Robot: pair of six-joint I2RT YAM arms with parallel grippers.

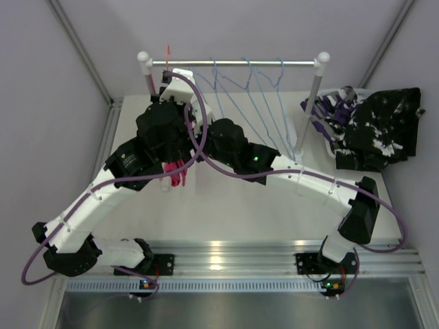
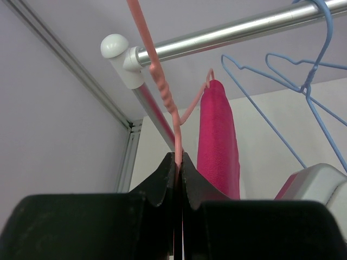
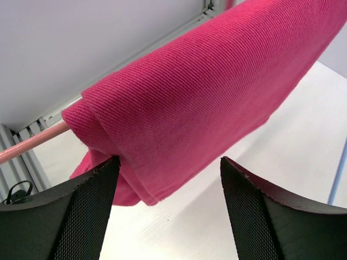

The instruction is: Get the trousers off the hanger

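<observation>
On one hanger [image 2: 164, 92] hangs one pink pair [image 3: 206, 97].

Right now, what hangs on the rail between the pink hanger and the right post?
Only blue wire hangers, all empty, hang along that stretch of rail; the top view shows it.

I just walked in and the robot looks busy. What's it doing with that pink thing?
It is taking small trousers off a hanger. The left gripper is shut on the pink hanger, holding it by its wire neck. The pink trousers are draped over that hanger. The right gripper is open with a finger on each side of them, not clamped yet. The blue hangers on the rail are bare. A black pair and a purple pair lie heaped at the right.
</observation>
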